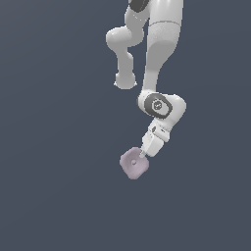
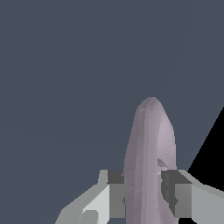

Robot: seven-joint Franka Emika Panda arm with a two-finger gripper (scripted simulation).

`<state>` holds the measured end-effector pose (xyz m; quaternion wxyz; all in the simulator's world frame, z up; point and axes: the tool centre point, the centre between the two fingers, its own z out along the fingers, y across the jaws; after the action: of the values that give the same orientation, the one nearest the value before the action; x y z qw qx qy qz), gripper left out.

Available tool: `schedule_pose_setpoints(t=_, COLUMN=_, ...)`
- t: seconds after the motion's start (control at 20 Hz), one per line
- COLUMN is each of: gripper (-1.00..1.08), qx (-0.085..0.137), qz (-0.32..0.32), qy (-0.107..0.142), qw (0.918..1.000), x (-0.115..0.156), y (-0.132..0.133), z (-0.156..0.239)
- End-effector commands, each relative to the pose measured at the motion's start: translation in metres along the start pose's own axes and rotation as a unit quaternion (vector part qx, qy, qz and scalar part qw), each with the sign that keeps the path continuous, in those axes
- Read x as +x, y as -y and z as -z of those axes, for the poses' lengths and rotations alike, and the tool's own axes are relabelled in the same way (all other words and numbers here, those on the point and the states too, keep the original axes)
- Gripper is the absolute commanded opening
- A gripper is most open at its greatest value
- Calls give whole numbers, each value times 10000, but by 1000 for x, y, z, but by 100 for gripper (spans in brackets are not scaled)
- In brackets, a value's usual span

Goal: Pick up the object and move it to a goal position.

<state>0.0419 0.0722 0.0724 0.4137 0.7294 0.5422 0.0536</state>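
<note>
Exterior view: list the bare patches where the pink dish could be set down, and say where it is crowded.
The grey surface is bare all over the exterior view's left, along the bottom below the pink dish, and on the far right. Only the top centre is crowded, by the arm running down to the gripper, shut on the dish.
</note>
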Motion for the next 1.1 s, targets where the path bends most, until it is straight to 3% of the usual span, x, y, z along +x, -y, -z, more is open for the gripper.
schedule_pose_setpoints(t=0.0, gripper=-100, qx=0, qz=-2, qy=-2, qw=10000, x=-4, y=-12, z=10)
schedule_pose_setpoints(t=1.05, gripper=-100, qx=25, qz=3, qy=-6, qw=10000, x=-61, y=-174, z=141)
